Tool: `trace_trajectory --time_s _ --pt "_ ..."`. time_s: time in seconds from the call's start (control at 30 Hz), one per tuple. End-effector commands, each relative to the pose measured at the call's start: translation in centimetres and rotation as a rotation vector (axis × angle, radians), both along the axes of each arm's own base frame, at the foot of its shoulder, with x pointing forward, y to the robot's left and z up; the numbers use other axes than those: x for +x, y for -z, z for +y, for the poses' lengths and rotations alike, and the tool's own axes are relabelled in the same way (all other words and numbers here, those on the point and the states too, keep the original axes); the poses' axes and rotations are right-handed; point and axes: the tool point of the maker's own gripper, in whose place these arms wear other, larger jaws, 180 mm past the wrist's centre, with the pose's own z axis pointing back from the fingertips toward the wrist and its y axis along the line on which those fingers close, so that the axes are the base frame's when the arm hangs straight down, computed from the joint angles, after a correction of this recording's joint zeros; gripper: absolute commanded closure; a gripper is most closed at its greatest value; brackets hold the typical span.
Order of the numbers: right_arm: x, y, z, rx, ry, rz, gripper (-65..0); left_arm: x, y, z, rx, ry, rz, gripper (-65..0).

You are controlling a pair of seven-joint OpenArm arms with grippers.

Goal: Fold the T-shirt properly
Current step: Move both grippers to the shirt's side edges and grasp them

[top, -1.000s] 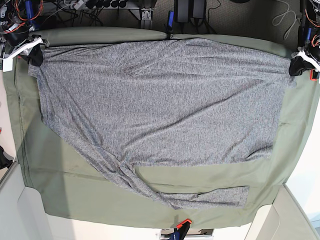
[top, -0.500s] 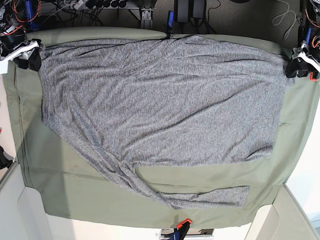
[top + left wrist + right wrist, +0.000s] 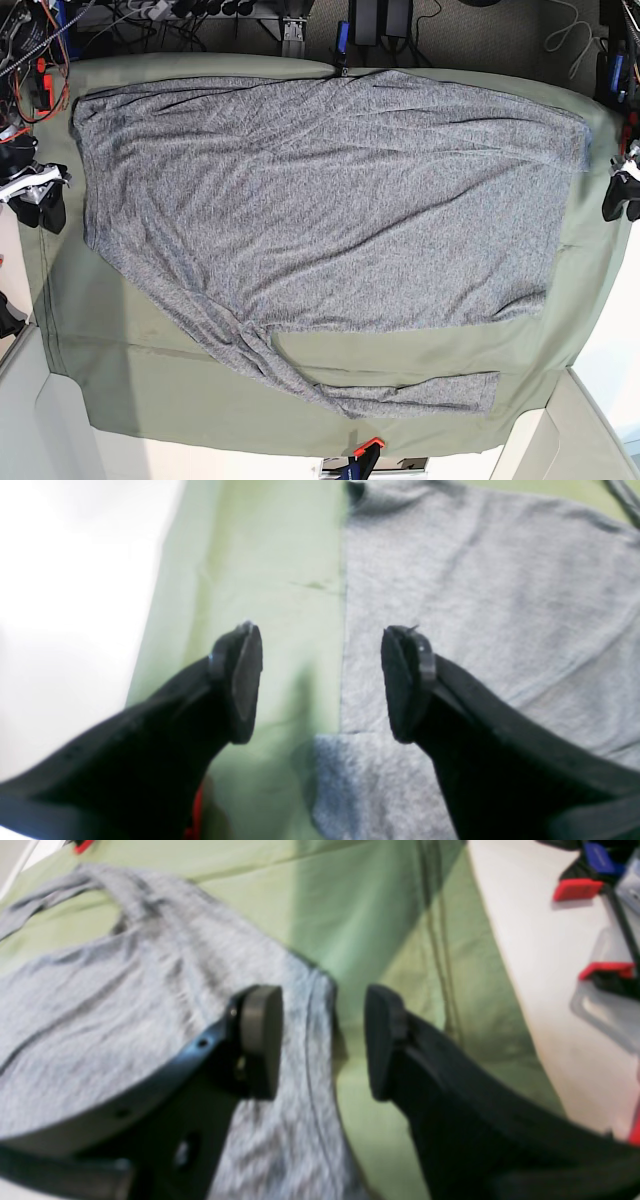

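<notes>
The heather-grey T-shirt (image 3: 320, 210) lies spread flat on the olive-green table cloth (image 3: 150, 370), with a bunched sleeve trailing toward the front edge. My left gripper (image 3: 614, 203) is open and empty just off the shirt's right edge. In the left wrist view it (image 3: 320, 680) hangs over the shirt's straight edge (image 3: 475, 605). My right gripper (image 3: 45, 208) is open and empty off the shirt's left edge. In the right wrist view it (image 3: 322, 1040) straddles the shirt's hemmed edge (image 3: 125, 990), above it.
An orange clamp (image 3: 366, 444) holds the cloth at the front edge and a blue clamp (image 3: 340, 40) at the back. Cables and gear (image 3: 150, 15) crowd behind the table. Red clamps (image 3: 575, 890) sit on the white surface beside the cloth.
Both grippers have let go of the shirt's far corners, opened, and moved outward and toward the front. The corners now lie flat on the cloth.
</notes>
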Motion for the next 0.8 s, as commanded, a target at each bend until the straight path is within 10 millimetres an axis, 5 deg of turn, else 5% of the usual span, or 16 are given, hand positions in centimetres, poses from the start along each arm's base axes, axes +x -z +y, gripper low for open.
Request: trace_trajectory --time_s 0.0,0.17,0.4,0.77 --pt "2.0 -2.1 0.1 -0.011 -0.011 -0.082 -27.2 1.7 -1.7 -0.3 0.03 0.039 -0.055 -40.0" --pt "7.3 -1.2 0.8 -0.028 -0.005 -0.075 -30.2 4.6 -0.1 -3.7 0.089 0.153 -0.015 -40.0" --pt "12.3 2.1 2.1 -0.036 -0.017 0.049 -32.6 8.8 -1.1 -3.4 0.141 0.121 -0.057 -40.0" --pt "11.2 5.8 2.9 -0.002 -0.041 0.176 -32.6 15.7 1.8 -0.2 -0.029 -0.044 -0.07 -40.0"
